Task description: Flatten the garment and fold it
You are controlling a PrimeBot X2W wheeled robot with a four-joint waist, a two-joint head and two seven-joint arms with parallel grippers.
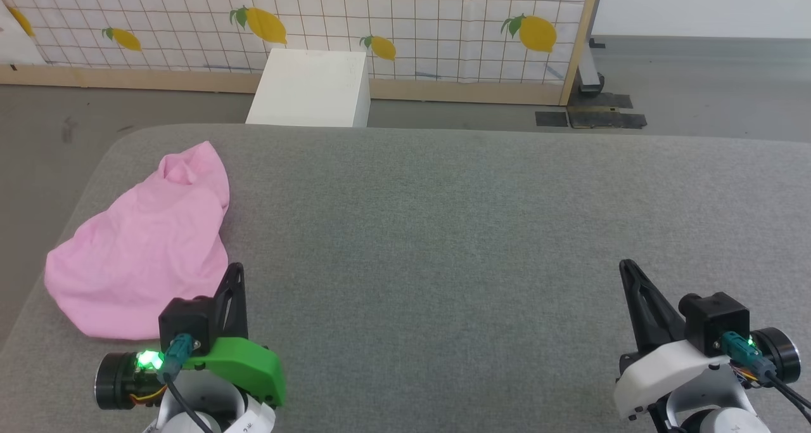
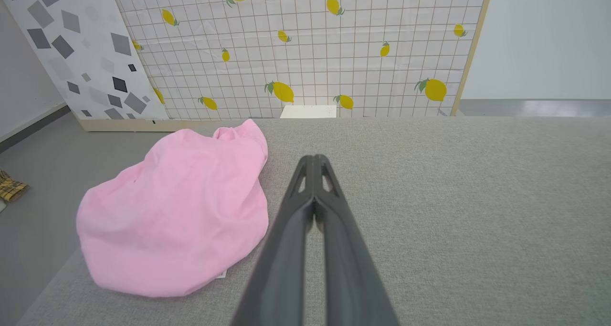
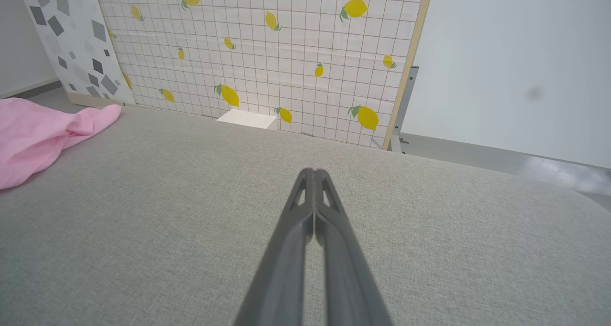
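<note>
Head view: one pink garment (image 1: 142,243) lies bunched at the grey tabletop's (image 1: 443,230) left edge, just beside the left tool (image 1: 236,269). The right tool (image 1: 626,267) is well apart, with open surface between them.
Left wrist view: the fingers are pressed together, and one white label (image 2: 220,274) peeks out, unreadable.
Right wrist view: the fingers are pressed together, with the garment at far left.

1. Left gripper (image 1: 236,269): fingers pressed together, holding nothing, pointing away from the robot, just beside the near right edge of the garment (image 1: 142,255).
2. Right gripper (image 1: 627,267): fingers likewise pressed together, holding nothing, well apart from the garment, far to its right.
</note>
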